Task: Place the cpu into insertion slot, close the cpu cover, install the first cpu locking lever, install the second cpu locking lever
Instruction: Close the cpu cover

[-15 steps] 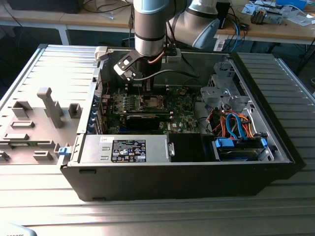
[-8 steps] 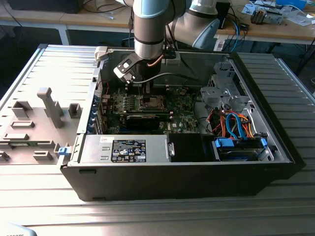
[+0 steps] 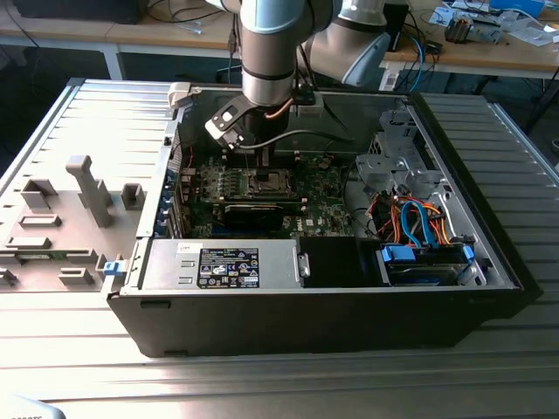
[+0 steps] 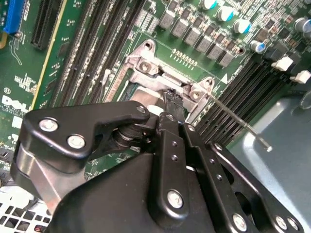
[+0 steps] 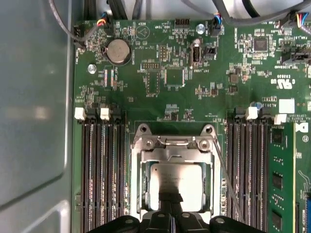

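Pincer [image 5: 170, 198] tips are pressed together with nothing between them, poised over one edge of the cpu [image 5: 181, 174]. That cpu lies flat in the insertion slot [image 3: 265, 182], midway across the green board [image 5: 160, 73] between two banks of memory slots [image 5: 102, 170]. The cpu cover [image 5: 171, 154] lies down around it. One wire lever [image 5: 224, 174] angles loose beside the cover.

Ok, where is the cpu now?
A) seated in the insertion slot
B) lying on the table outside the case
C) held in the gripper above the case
A: in the first wrist view the cpu sits in the insertion slot, framed by the cpu cover.
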`<state>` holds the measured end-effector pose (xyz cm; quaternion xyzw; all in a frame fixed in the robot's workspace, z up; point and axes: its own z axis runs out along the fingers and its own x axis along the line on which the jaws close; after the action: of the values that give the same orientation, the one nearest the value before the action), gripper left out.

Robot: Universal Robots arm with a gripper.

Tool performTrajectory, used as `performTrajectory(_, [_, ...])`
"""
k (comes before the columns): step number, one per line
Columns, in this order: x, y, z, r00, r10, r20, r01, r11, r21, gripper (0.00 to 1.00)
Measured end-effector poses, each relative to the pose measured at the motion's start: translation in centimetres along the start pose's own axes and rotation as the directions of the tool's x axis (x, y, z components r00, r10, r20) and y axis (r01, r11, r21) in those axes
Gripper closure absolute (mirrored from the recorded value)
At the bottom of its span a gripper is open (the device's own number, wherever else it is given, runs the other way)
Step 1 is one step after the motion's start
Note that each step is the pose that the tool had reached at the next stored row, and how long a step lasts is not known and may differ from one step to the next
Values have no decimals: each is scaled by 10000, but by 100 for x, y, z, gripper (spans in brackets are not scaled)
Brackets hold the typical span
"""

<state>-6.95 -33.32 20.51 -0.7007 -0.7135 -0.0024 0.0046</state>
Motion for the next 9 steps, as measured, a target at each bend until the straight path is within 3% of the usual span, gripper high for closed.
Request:
performTrajectory(3, [-1,42,-2,10000,0,-1,0,10000,-1,89])
performTrajectory(6, [-2,122,-11,10000,-1,-6,1,10000,21,89])
performTrajectory(9, [-2,151,-67,10000,-1,-1,1,10000,31,89])
